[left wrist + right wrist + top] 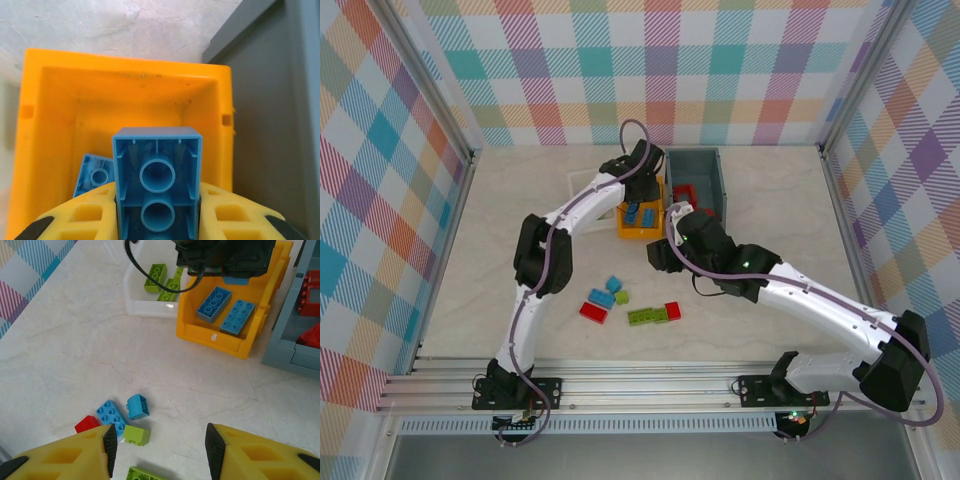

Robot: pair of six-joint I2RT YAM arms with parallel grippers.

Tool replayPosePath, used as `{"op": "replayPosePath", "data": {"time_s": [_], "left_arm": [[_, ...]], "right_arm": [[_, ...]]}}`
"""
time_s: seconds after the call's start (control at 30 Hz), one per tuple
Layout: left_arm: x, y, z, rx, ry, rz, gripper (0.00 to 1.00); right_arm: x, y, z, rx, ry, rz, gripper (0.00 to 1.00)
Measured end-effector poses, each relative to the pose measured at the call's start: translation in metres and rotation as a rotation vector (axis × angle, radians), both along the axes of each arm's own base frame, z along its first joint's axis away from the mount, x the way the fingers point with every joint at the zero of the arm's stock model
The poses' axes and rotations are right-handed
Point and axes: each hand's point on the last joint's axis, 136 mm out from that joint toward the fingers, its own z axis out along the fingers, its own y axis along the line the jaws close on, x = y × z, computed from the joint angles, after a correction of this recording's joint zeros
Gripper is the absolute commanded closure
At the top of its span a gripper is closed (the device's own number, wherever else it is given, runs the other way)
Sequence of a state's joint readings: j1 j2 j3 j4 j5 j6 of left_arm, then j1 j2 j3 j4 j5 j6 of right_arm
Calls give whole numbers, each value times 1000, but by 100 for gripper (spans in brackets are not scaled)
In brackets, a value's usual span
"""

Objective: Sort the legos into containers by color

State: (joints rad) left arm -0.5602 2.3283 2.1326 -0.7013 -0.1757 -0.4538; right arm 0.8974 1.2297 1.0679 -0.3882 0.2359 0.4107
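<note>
Left gripper (157, 212) is clamping a blue brick (157, 165) above the orange bin (60, 100); release probably comes next. Right gripper (157, 460), jaws apart, is hovering; loose legos (625, 302) are lying at the bin's 6 o'clock.

A pale, marble-look bench (770, 190) sits between three walls (620, 70) covered in bright checks of pink, blue, green and orange, with silver metal posts (438, 100) at the corners and a silver rail (650, 372) along the near edge.
</note>
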Motion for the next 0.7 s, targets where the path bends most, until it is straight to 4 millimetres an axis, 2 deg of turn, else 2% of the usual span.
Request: {"op": "replayPosePath", "data": {"time_s": [0.13,0.23,0.4,0.7], "left_arm": [[3,4,-20,27,38,7,81],[3,8,-27,39,58,13,78],[0,10,-30,46,69,10,59],[-11,13,-30,47,93,-2,53]], "right_arm": [[2,0,3,6,-9,-10,47],[2,0,3,9,-7,-14,47],[2,0,2,17,1,-22,44],[2,-1,2,15,2,-22,42]]}}
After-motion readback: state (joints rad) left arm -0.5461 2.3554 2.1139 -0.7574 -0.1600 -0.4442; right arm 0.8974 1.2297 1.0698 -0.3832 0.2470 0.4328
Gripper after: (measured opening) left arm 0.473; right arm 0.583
